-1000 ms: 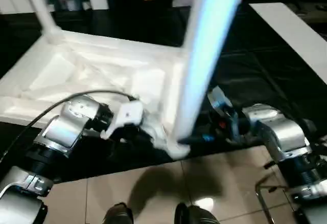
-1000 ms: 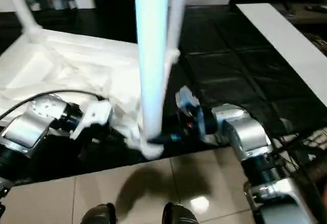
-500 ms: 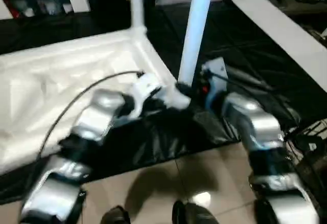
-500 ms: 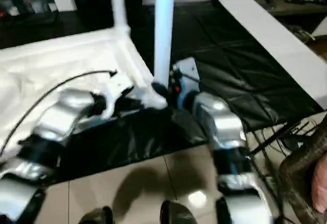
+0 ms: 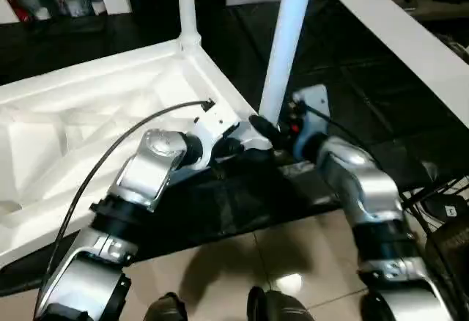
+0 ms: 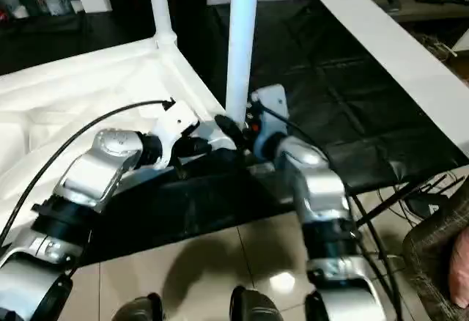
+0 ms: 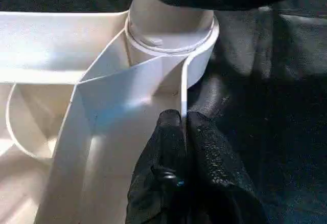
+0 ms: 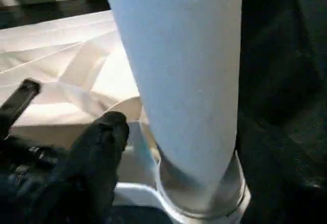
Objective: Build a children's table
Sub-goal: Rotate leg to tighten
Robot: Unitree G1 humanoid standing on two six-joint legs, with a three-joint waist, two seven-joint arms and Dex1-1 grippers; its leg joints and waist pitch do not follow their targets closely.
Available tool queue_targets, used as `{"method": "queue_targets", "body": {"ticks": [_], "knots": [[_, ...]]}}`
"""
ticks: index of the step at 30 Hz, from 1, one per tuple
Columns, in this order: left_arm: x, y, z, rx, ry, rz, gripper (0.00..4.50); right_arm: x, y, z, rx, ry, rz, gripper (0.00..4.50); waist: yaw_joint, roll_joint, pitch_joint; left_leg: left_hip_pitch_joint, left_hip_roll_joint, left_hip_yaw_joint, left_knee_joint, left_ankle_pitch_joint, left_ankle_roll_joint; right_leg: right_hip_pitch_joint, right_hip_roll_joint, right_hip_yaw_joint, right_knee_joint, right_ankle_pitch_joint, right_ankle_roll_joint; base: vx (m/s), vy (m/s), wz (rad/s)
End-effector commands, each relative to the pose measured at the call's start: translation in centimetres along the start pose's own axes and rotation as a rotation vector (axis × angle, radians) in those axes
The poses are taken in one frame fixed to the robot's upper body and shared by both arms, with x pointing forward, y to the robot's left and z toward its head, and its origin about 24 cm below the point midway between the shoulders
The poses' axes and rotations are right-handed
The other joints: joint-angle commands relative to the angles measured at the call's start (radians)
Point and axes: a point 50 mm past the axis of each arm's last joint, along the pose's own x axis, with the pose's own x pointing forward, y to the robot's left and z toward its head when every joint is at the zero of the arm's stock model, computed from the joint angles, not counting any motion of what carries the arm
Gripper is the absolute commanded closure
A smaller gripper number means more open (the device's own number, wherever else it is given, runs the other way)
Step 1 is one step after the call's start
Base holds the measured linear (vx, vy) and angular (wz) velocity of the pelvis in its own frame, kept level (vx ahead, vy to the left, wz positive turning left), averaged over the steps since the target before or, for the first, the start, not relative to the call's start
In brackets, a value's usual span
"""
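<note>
Left eye view is showing the leg (image 5: 287,42) now standing upright at frame centre, no longer tilting, seated in the near corner socket (image 7: 171,40) of the upturned table top (image 5: 88,130). Left gripper (image 7: 180,124) is pinching the top's rim wall, fingers shut on it; right gripper (image 5: 272,129) is loosening beside the leg's base, though how wide I cannot tell, suggesting this leg is in

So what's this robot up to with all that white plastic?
It is building a children's table. The white plastic tabletop lies upside down on a black mat. The left hand is shut on a thin rib by the near corner socket, while the right hand is at the base of a round white leg standing in that socket.
</note>
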Motion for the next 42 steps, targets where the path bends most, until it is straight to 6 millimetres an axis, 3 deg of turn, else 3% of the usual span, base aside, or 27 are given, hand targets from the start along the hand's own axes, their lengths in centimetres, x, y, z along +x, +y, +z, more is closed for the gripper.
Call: {"method": "queue_targets", "body": {"ticks": [1, 5, 7, 9, 10, 12, 18, 19, 23, 24, 25, 30, 42], "knots": [[-0.1, -0.8, -0.1, 0.028, -0.025, -0.076, 4.5, -0.2, 1.4, -1.5, 0.001, 0.061, 0.159, 0.64, 0.008, 0.01, -0.081, 0.002, 0.015, -0.003, -0.04, -0.052, 0.106, 0.087, -0.069, 0.057, -0.047, 0.057, -0.259, 0.0, 0.0, 0.0], [-1.5, -1.1, -1.1, 0.09, -0.021, -0.199, 4.5, -2.1, 0.6, -1.0, -0.123, 0.06, 0.291, 0.29, 0.013, 0.01, -0.079, 0.004, 0.019, -0.002, -0.039, -0.08, 0.12, 0.086, -0.073, 0.056, -0.052, 0.015, -0.262, 0.0, 0.0, 0.0], [-2.3, -1.5, -1.9, 0.13, 0.002, -0.291, 4.5, -2.9, 0.0, -0.5, -0.151, 0.042, 0.346, 0.29, 0.013, 0.007, -0.077, 0.006, 0.021, 0.001, -0.04, -0.106, 0.115, 0.083, -0.074, 0.057, -0.057, -0.038, -0.255, 0.0, 0.0, 0.0], [-2.8, -1.8, -2.2, 0.161, 0.008, -0.356, 4.5, -3.3, -0.2, -0.2, -0.158, 0.043, 0.393, 0.29, 0.016, 0.011, -0.073, 0.009, 0.023, 0.001, -0.043, -0.124, 0.107, 0.077, -0.073, 0.057, -0.061, -0.087, -0.25, 0.0, 0.0, 0.0], [-3.1, -1.9, -2.6, 0.169, 0.027, -0.386, 4.5, -3.7, -0.2, -0.2, -0.175, 0.056, 0.438, 0.29, 0.017, 0.006, -0.074, 0.011, 0.024, 0.001, -0.043, -0.136, 0.097, 0.077, -0.074, 0.058, -0.061, -0.116, -0.244, 0.0, 0.0, 0.0], [-3.8, -2.1, -3.2, 0.211, 0.055, -0.449, 4.5, -4.4, 0.0, -0.3, -0.218, 0.082, 0.542, 0.29, 0.023, 0.011, -0.072, 0.014, 0.026, 0.001, -0.044, -0.146, 0.091, 0.074, -0.075, 0.058, -0.063, -0.138, -0.24, 0.0, 0.0, 0.0], [-4.8, -2.5, -4.2, 0.291, 0.098, -0.579, 4.5, -5.7, 0.2, -0.9, -0.244, 0.164, 0.744, 0.29, 0.04, 0.007, -0.077, 0.011, 0.027, 0.002, -0.04, -0.117, 0.1, 0.076, -0.074, 0.058, -0.053, -0.109, -0.238, 0.0, 0.0, 0.0], [-5.0, -2.6, -4.3, 0.303, 0.1, -0.608, 4.5, -5.9, 0.2, -1.2, -0.249, 0.191, 0.791, 0.54, 0.041, 0.006, -0.079, 0.01, 0.027, 0.002, -0.039, -0.112, 0.102, 0.076, -0.074, 0.057, -0.051, -0.099, -0.243, 0.0, 0.0, 0.0], [-5.2, -2.8, -4.4, 0.333, 0.111, -0.657, 4.5, -6.0, 0.0, -1.4, -0.25, 0.218, 0.834, 0.67, 0.044, 0.004, -0.08, 0.008, 0.026, 0.002, -0.037, -0.116, 0.103, 0.075, -0.075, 0.056, -0.052, -0.113, -0.248, 0.0, 0.0, 0.0], [-5.2, -2.9, -4.4, 0.348, 0.114, -0.683, 4.5, -5.9, 0.0, -1.4, -0.253, 0.227, 0.858, 0.92, 0.044, 0.004, -0.08, 0.008, 0.026, 0.002, -0.036, -0.121, 0.1, 0.075, -0.075, 0.056, -0.052, -0.125, -0.247, 0.0, 0.0, 0.0], [-5.2, -3.0, -4.3, 0.359, 0.113, -0.703, 4.5, -5.6, 0.0, -1.4, -0.259, 0.233, 0.88, 1.04, 0.044, -0.001, -0.08, 0.008, 0.026, 0.003, -0.035, -0.13, 0.096, 0.074, -0.076, 0.056, -0.053, -0.147, -0.244, 0.0, 0.0, 0.0], [-4.9, -3.4, -4.2, 0.387, 0.108, -0.737, 4.5, -5.3, 0.1, -1.5, -0.286, 0.25, 0.924, 1.41, 0.053, -0.001, -0.078, 0.011, 0.027, 0.002, -0.036, -0.146, 0.08, 0.07, -0.078, 0.058, -0.059, -0.226, -0.216, 0.0, 0.0, 0.0], [-4.7, -3.4, -4.0, 0.411, 0.107, -0.756, 4.5, -4.8, 0.9, -1.7, -0.278, 0.252, 1.019, 2.33, 0.063, -0.005, -0.084, 0.007, 0.025, 0.002, -0.033, -0.114, 0.091, 0.072, -0.075, 0.056, -0.049, -0.168, -0.222, 0.0, 0.0, 0.0]]}}
